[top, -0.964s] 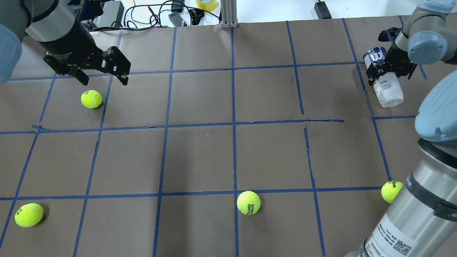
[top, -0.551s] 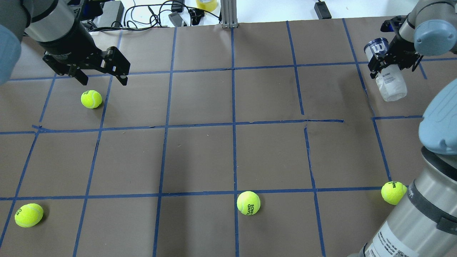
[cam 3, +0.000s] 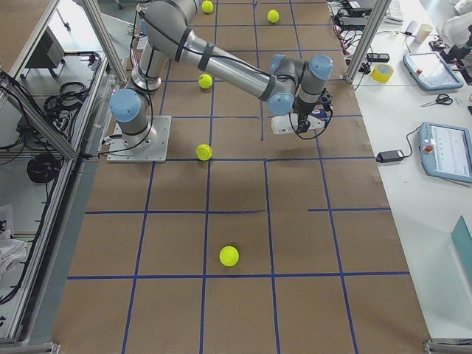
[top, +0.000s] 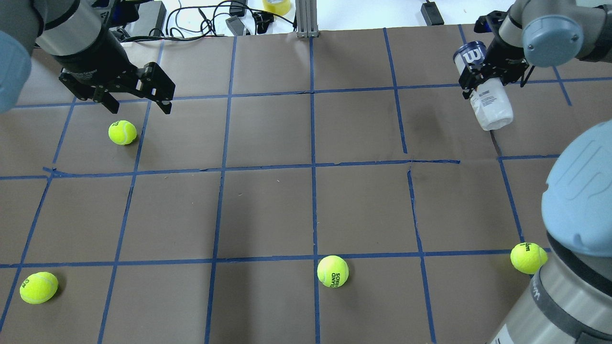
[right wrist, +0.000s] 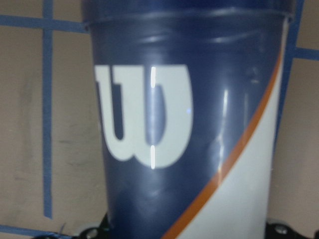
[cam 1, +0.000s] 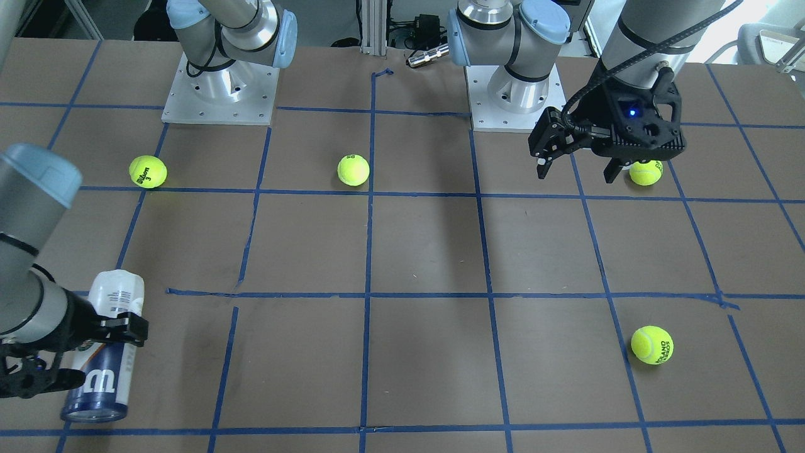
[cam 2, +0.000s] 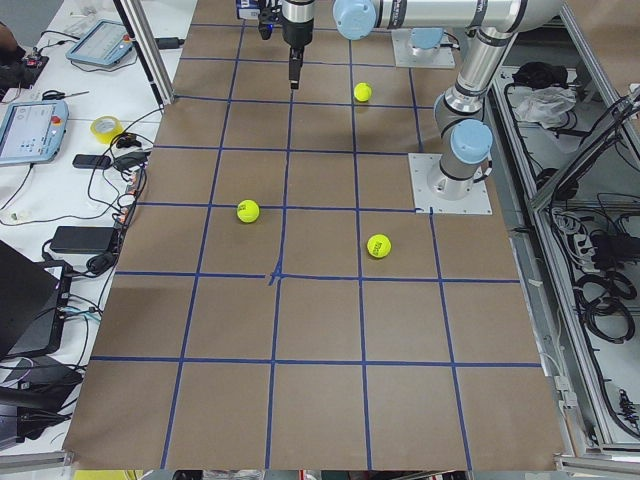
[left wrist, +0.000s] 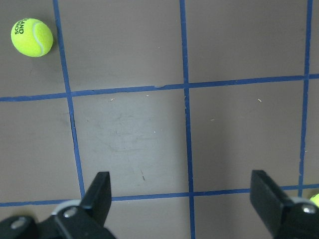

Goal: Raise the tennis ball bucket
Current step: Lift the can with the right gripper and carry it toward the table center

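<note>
The tennis ball bucket [top: 490,102] is a clear can with a navy and white label and a white "W". My right gripper [top: 488,76] is shut on its middle and holds it tilted above the table at the far right. It also shows in the front view [cam 1: 107,371] with the gripper [cam 1: 104,336] across it, in the exterior right view [cam 3: 282,124], and fills the right wrist view [right wrist: 189,124]. My left gripper [top: 139,109] is open and empty, hovering at the far left, also in the front view [cam 1: 575,175] and the left wrist view [left wrist: 182,194].
Several tennis balls lie on the brown taped table: one [top: 122,132] just below my left gripper, one at the near left [top: 38,287], one at near centre [top: 333,271], one by my right arm's base [top: 528,258]. Cables and boxes [top: 201,19] lie past the far edge.
My right gripper has carried the bucket up and away from the table, toward the far edge and slightly left in the overhead view. The left arm has not moved.
</note>
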Tool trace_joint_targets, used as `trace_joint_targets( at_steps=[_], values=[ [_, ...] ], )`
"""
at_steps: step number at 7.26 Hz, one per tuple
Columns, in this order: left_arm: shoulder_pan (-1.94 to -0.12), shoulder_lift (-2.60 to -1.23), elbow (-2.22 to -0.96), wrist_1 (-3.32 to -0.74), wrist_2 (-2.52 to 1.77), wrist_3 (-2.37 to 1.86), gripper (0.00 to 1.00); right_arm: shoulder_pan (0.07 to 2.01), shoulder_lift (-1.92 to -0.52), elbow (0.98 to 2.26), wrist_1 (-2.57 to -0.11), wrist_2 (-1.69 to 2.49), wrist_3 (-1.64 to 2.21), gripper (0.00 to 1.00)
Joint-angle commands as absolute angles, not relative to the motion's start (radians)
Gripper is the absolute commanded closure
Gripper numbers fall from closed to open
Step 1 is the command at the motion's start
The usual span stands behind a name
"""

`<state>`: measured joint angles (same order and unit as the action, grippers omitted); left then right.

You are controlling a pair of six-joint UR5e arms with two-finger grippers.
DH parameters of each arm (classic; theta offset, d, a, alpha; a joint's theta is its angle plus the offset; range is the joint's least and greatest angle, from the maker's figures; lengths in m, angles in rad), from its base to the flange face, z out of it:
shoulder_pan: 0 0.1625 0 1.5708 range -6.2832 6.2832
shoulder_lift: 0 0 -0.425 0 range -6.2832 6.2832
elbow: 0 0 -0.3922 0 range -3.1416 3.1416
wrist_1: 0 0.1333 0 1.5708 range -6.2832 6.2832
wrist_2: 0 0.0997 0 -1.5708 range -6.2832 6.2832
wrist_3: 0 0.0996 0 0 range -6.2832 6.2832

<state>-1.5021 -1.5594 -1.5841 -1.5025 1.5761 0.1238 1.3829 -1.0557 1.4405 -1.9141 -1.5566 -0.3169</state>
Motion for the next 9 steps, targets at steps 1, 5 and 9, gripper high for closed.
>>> trace_joint_targets(
  at_steps=[1, 5, 9],
  values=[
    [-1.502, -1.565, -1.597, -1.464, 1.577, 0.115, 0.0, 1.504, -1.095, 1.483, -1.988, -1.572, -0.185, 0.24],
    [-1.502, -1.566, -1.605, -1.453, 1.577, 0.123, 0.0, 1.705, -1.095, 1.483, -1.996, -1.554, -0.181, 0.23],
    [-1.502, -1.566, -1.603, -1.45, 1.575, 0.124, 0.0, 1.929, -1.065, 1.485, -2.051, -1.566, -0.25, 0.23]
  ],
)
